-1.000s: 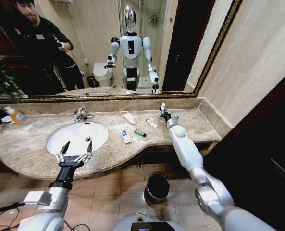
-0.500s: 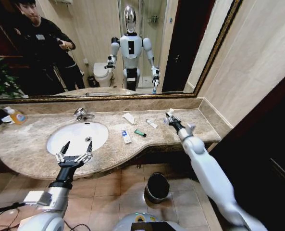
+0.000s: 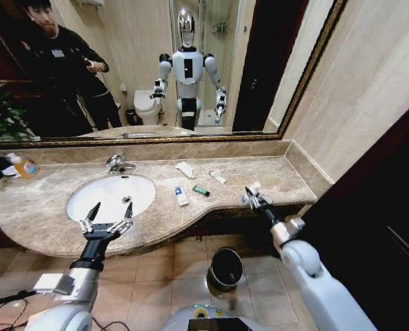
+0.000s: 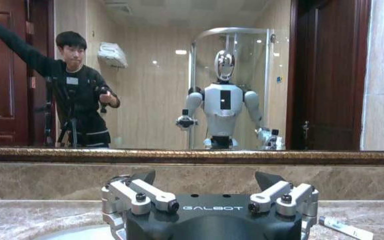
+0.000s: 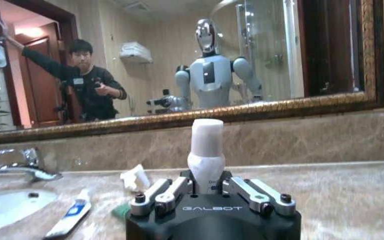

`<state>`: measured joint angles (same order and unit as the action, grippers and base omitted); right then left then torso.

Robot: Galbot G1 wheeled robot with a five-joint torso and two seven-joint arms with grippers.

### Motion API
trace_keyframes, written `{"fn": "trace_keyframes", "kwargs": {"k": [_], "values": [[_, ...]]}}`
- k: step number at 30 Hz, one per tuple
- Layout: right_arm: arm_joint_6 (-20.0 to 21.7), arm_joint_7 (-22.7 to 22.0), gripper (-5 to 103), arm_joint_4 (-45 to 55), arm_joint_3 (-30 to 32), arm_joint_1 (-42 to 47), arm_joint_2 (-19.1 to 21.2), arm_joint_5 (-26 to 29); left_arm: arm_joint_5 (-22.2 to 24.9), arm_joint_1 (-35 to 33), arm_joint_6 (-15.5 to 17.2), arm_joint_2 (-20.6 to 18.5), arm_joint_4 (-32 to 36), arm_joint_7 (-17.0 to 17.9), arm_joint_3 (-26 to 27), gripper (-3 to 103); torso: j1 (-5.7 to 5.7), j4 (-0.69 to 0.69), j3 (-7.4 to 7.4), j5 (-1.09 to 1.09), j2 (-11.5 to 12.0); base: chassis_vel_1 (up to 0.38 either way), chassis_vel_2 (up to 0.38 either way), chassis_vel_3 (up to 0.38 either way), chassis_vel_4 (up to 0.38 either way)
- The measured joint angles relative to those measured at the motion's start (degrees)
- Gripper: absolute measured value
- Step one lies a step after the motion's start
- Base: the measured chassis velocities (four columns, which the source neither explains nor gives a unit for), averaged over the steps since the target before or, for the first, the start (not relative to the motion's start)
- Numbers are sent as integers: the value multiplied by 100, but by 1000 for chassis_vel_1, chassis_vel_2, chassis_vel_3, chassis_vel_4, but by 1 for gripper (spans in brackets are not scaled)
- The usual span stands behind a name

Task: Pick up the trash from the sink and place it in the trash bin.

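Mottled beige marble forms the desk (image 3: 38, 207), which carries the white oval sink (image 3: 111, 196) with its chrome tap (image 3: 118, 163) at the back edge. The right claw (image 3: 252, 196) is positioned at the front edge of the desk, to the right of the sink and above the floor area near the trash bin (image 3: 225, 267). Its fingers are closed on the tiny white bottle (image 5: 206, 150), which stands upright between them with its white cap pointing up. The left claw (image 3: 107, 219) hovers over the near rim of the sink with its fingers (image 4: 138, 192) spread apart and nothing between them. The remaining trash lies on the desk to the right of the sink: the blue-white packet (image 3: 181, 196) is nearest the basin, the green stick (image 3: 201, 190) lies just beside it, the white sachet (image 3: 217, 178) is farther back, and the crumpled white tissue (image 3: 185, 169) sits near the backsplash. The trash bin stands on the tiled floor below the desk edge, apart from the claw. An orange-labelled soap bottle (image 3: 23, 165) stands at the far left of the desk, against the mirror.
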<state>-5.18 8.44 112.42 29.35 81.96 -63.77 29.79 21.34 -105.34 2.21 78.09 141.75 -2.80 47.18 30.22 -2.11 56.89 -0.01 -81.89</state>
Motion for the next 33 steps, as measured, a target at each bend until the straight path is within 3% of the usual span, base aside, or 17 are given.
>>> {"fn": "trace_keyframes", "kwargs": {"k": [6, 8, 14, 16, 21, 27, 33], "values": [[-565, 112, 18, -851, -93, 100, -204, -336, 0, 0, 0, 0, -1, 0, 0, 100, 0, -1, 1, 1, 1, 0, 0, 0, 0], [-989, 159, 18, -1597, -138, 66, -302, -535, 0, 0, 0, 0, 0, 0, 0, 100, 1, -1, 1, 3, 1, 0, 0, 0, 0], [-1518, 301, 18, -2577, -306, -5, -408, -580, 0, 0, 0, 0, 0, 0, 0, 100, 1, 1, 1, 0, 1, 0, 0, 0, 0], [-1796, 378, 18, -3353, -426, -250, -541, -672, 0, 0, 0, 0, 0, 0, 0, 100, 1, 0, 1, 2, 1, 0, 0, 0, 0], [-1945, 483, 18, -4255, -538, -641, -700, -831, 0, 0, 0, 0, 0, 0, 0, 100, 1, -1, 1, 2, 1, 0, 0, 0, 0], [-2343, 604, 18, -5509, -614, -1179, -1199, -1264, 0, 0, 0, 0, 0, 0, 0, 100, 1, -1, 1, 0, 1, 0, 0, 0, 0], [-2593, 679, 18, -6002, -623, -1295, -1626, -1764, 0, 0, 0, 0, 0, 0, 0, 100, 1, 0, 1, 2, 1, 0, 0, 0, 0]]}}
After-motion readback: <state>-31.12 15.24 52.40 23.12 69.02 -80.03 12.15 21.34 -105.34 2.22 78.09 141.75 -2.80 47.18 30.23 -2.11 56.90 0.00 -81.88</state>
